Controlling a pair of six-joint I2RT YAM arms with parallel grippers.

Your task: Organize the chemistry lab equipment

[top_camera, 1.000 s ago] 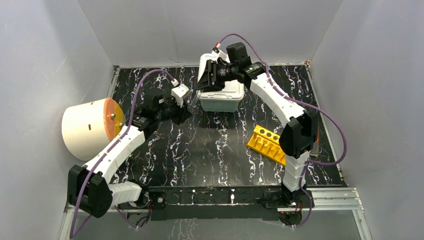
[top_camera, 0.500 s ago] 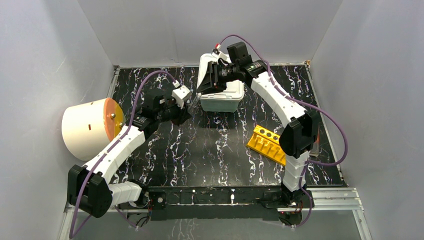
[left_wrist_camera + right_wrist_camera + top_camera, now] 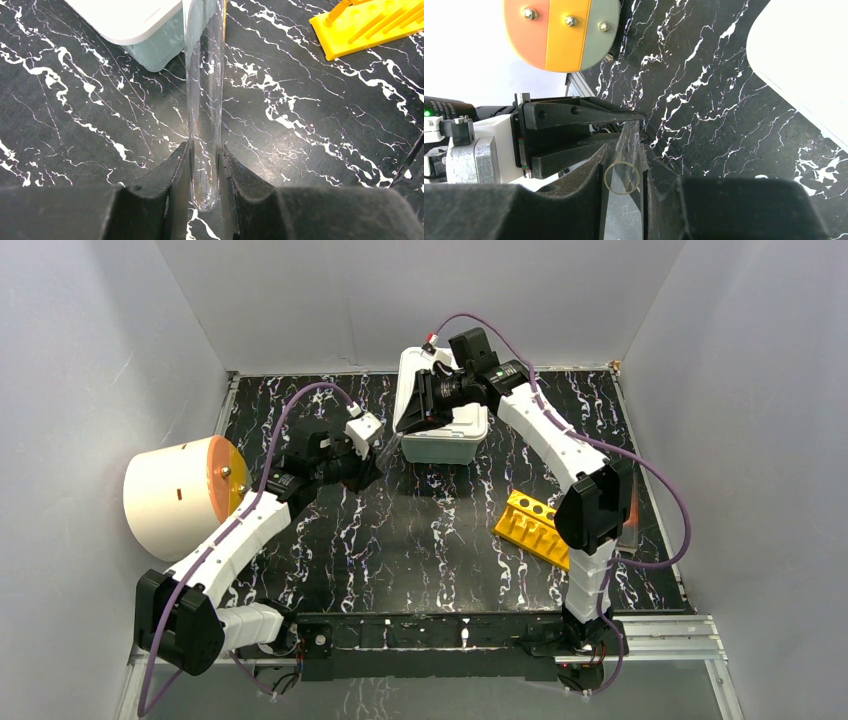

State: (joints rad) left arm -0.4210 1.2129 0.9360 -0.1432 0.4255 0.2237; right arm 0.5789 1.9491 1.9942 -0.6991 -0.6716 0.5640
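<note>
From above, you have both arms meeting over the far middle of the black white-veined tabletop (image 3: 430, 540), in front of the white rectangular plastic bin (image 3: 447, 447). The left gripper (image 3: 380, 458) reaches far and right, the right gripper (image 3: 408, 422) comes down to meet it, and the clear glass tube (image 3: 392, 445) bridges the two. This reads as a hand-over, likely so the right arm can carry the tube to the yellow holed rack (image 3: 535, 525) on its own side. The big white drum with an orange face (image 3: 175, 495) sits idle at far left. Through the left wrist camera, your left claw is clamped on the tube just above its rounded closed end, the rest sticking out toward the bin, into the other arm's grip. Through the right wrist camera, the right claw's fingers (image 3: 600, 165) flank the tube's open mouth very narrowly. They already pinch the glass, so the left grip is no longer the only hold.
</note>
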